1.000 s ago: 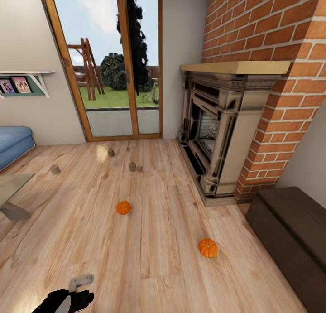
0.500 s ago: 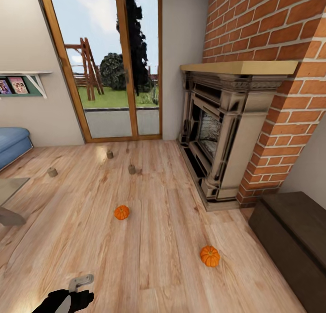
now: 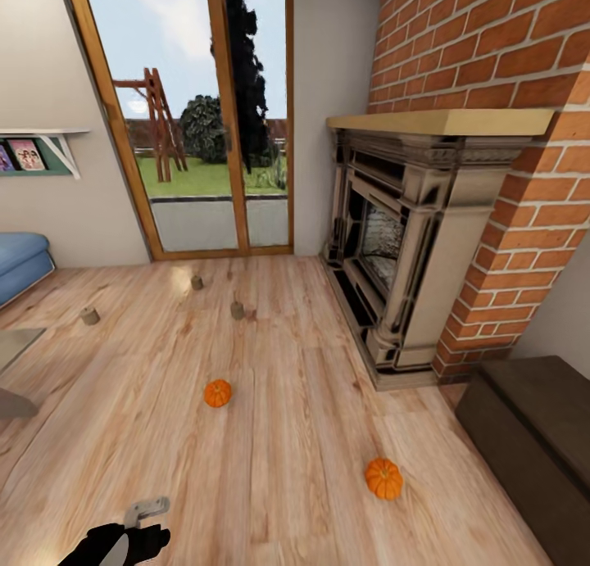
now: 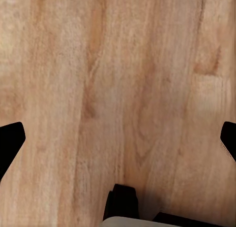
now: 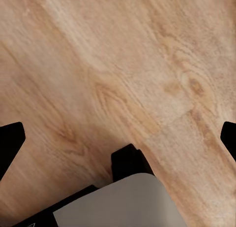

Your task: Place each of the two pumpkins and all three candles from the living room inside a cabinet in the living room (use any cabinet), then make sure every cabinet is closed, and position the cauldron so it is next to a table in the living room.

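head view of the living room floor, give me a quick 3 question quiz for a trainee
1. True or false: both pumpkins lie on the wooden floor, not in the cabinet.
2. How many candles stand on the floor?
A. one
B. two
C. three
3. Which pumpkin lies closer to the cabinet, the near pumpkin or the far pumpkin?

Key:
1. True.
2. C: the left candle, the middle candle and the right candle.
3. The near pumpkin.
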{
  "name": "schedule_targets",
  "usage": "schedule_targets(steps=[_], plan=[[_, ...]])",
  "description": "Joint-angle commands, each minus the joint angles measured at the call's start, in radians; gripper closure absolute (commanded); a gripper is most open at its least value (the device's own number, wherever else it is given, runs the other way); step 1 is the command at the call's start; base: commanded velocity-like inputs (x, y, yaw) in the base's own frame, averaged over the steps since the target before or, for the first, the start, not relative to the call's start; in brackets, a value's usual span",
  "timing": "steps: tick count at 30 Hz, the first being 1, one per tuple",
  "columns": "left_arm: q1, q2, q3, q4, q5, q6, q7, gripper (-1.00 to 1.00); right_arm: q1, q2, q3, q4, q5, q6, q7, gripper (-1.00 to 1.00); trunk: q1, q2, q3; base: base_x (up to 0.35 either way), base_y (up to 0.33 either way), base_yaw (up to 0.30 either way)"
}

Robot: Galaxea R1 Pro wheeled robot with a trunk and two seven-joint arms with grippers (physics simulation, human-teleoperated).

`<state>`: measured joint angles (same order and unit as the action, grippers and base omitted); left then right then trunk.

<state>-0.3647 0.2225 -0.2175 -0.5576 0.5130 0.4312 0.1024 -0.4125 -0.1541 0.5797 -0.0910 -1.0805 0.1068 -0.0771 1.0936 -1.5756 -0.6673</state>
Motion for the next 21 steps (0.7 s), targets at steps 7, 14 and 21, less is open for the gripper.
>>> schedule_targets(steps=[7,14,21], plan=[[0.000,0.001,-0.008,-0.002,0.010,0.003,0.010,-1.00,0.000,-0.001,0.008,-0.004,-0.007,0.005,-0.007,-1.00,0.000,0.000,-0.001,0.212,0.000,0.000],[0.000,0.001,-0.008,-0.002,0.010,-0.009,0.010,-1.00,0.000,-0.001,0.008,-0.003,-0.007,0.005,-0.007,-1.00,0.000,0.000,-0.001,0.258,0.000,0.000],[0.000,0.001,-0.008,-0.002,0.010,-0.011,0.010,-1.00,0.000,-0.001,0.008,-0.004,-0.007,0.004,-0.007,-1.00,0.000,0.000,-0.001,0.229,0.000,0.000]])
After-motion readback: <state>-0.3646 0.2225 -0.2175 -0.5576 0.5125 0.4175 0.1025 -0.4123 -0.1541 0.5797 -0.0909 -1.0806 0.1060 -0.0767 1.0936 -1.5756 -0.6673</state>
